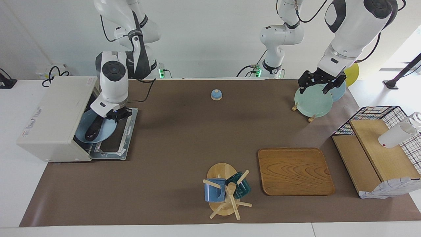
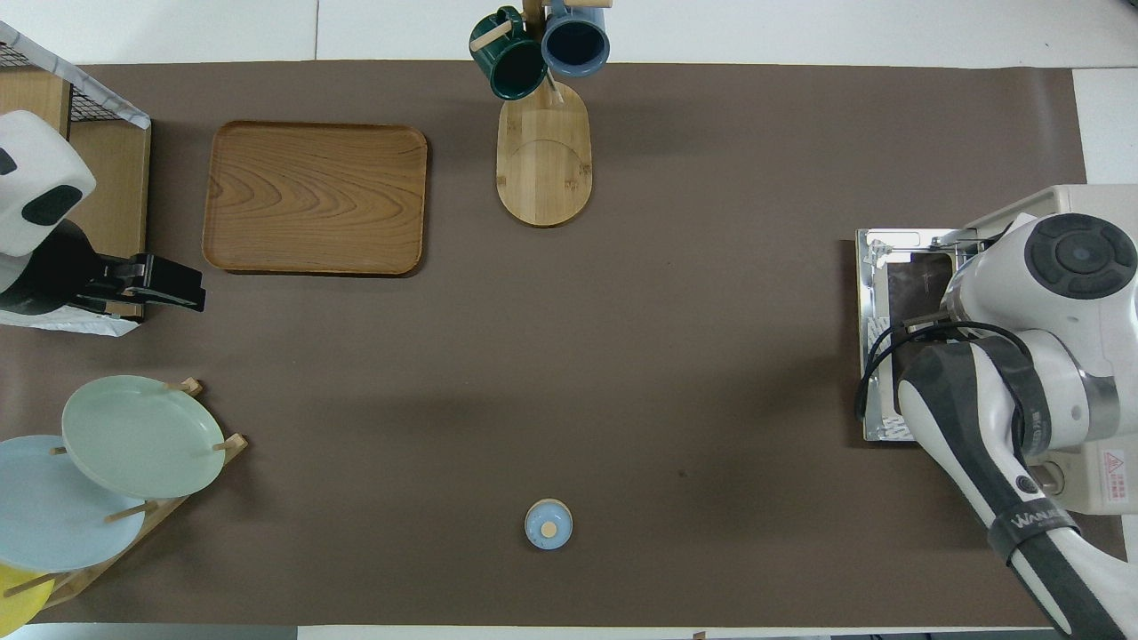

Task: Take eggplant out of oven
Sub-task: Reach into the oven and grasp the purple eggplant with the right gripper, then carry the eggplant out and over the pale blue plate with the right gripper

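1. Boxy cream-white toaster oven at the right arm's end of the table, dark glass door dropped flat and open.
2. Round pale-blue plate half out of the oven mouth, over the open door.
3. Slender, glossy purple-black eggplant lying lengthwise on that plate, seemingly intact.
4. Right gripper pinched shut at the plate's rim; best drawn straight outward and kept level, slowly, lest the eggplant roll off.
5. Left gripper waiting with fingers apart high between the pale-green plate in its rack and the wooden tray.
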